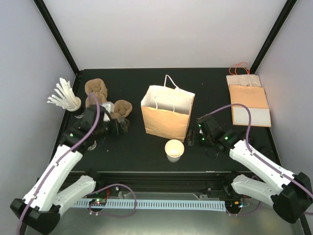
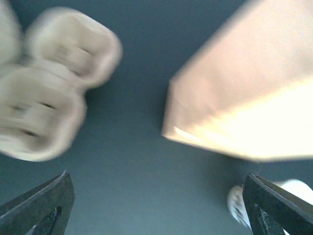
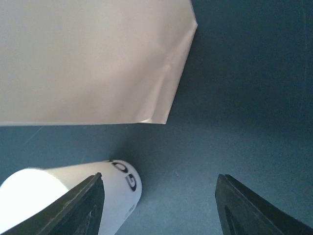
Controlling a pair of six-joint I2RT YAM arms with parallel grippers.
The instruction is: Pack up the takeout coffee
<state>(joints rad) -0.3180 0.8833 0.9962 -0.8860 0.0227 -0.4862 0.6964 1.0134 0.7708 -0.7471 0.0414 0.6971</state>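
The takeout coffee [image 1: 174, 149] is a small white paper cup with black lettering, standing just in front of the upright brown paper bag [image 1: 167, 112]. Its top shows pale and open, with no lid on it. My right gripper [image 1: 193, 136] hangs open just right of the cup. In the right wrist view the cup [image 3: 115, 188] sits low at the left, partly behind the left finger [image 3: 85, 205], and nothing is between the jaws [image 3: 159, 208]. My left gripper [image 1: 119, 126] stands wide open beside the pulp cup carriers, empty [image 2: 156, 210]. The left wrist view is blurred and shows the bag [image 2: 244, 98] and the cup's edge [image 2: 237, 205].
Brown pulp cup carriers [image 1: 96, 90] lie at the back left, seen blurred as pale carriers [image 2: 49, 88] in the left wrist view. A dark cup of white stirrers [image 1: 67, 100] stands at the far left. Flat paper bags [image 1: 248, 100] lie at the back right.
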